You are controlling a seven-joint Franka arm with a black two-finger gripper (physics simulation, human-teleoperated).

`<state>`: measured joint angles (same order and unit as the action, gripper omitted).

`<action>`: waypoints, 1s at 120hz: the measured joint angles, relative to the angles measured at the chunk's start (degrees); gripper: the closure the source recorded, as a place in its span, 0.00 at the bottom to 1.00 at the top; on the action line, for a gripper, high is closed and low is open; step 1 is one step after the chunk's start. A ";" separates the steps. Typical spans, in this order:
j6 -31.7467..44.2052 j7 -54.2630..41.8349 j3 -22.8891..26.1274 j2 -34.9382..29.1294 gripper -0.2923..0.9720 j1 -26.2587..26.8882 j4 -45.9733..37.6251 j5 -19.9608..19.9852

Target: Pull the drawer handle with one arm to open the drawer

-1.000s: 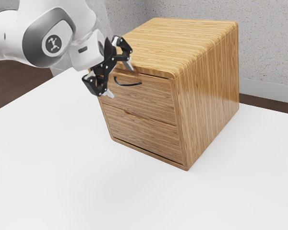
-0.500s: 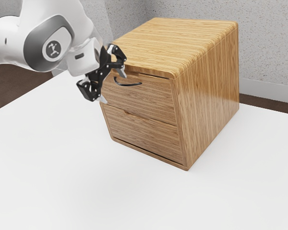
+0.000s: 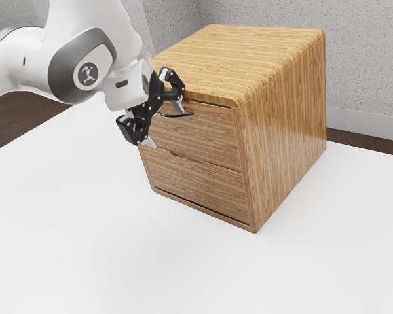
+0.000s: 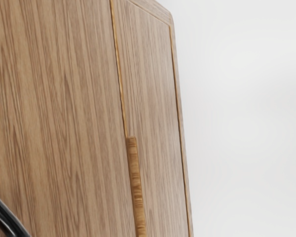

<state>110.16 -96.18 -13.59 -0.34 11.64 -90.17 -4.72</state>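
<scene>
A wooden cabinet (image 3: 275, 124) with two drawers stands on the white table. The top drawer (image 3: 200, 134) has a curved black handle (image 3: 184, 115) and sits flush with the cabinet front. My gripper (image 3: 163, 123) is open at the drawer's left edge in the exterior view, its fingers spread wide. The upper fingertip (image 3: 178, 103) is right by the handle's left end, and the lower fingertip (image 3: 149, 142) hangs near the seam between the drawers. I cannot tell whether either touches. In the wrist view the handle (image 4: 1, 217) curves close under my hand.
The lower drawer (image 3: 196, 178) has a recessed wooden grip (image 4: 133, 187) instead of a bar. White table (image 3: 105, 248) spreads wide in front of the cabinet. A grey wall (image 3: 373, 52) and dark floor lie behind.
My hand first drew back to the exterior view's left, then moved right and slightly down, back against the top drawer's handle. The fingers stayed open and the drawer has not moved.
</scene>
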 joint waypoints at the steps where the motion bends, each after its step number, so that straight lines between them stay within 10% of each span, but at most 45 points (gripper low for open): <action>1: 0.00 -0.01 0.02 -0.01 0.18 -0.02 0.00 0.00; 120: 0.11 -0.28 0.20 -2.78 0.27 -3.46 -4.15 -0.12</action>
<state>110.28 -96.46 -13.39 -3.11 8.18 -94.31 -4.84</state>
